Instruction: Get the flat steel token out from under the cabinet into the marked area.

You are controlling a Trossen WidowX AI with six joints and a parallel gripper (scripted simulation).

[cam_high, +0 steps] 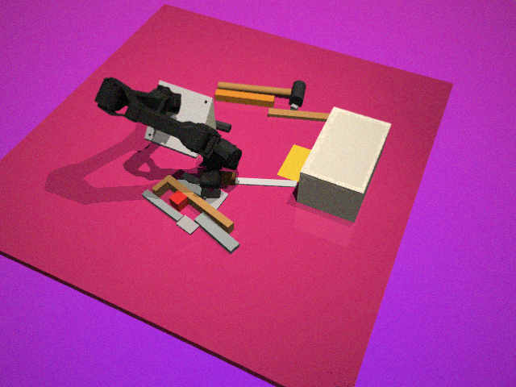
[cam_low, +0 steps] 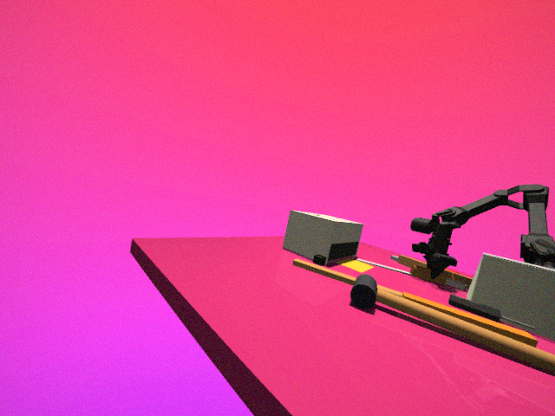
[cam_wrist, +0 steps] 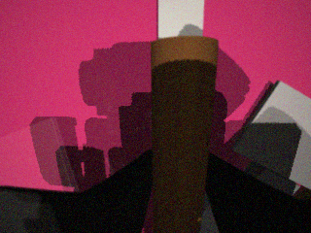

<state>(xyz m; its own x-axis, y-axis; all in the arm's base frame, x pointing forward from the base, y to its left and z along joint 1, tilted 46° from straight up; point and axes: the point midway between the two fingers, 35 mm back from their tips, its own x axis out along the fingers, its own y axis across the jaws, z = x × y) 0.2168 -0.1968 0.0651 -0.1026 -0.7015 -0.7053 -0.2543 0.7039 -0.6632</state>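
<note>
Cream-topped, the cabinet [cam_high: 343, 150] [cam_low: 309, 235] stands right of centre in the top view; at its left edge, the yellow marked area [cam_high: 293, 162] [cam_low: 357, 265] shows no token, which I cannot see and judge still underneath. My gripper [cam_high: 220, 183] [cam_low: 434, 270] [cam_wrist: 177, 156], partly open, clamps the brown handle of the pale flat blade [cam_high: 266, 181] [cam_low: 385, 266] [cam_wrist: 181, 16], its tip at the cabinet; retrieval, release and withdrawal remain

Robot arm [cam_high: 166, 121] [cam_low: 486, 204]: matte black throughout, with slender angular links, bulky rounded joint housings and a stubby cylindrical part near the wrist.
</note>
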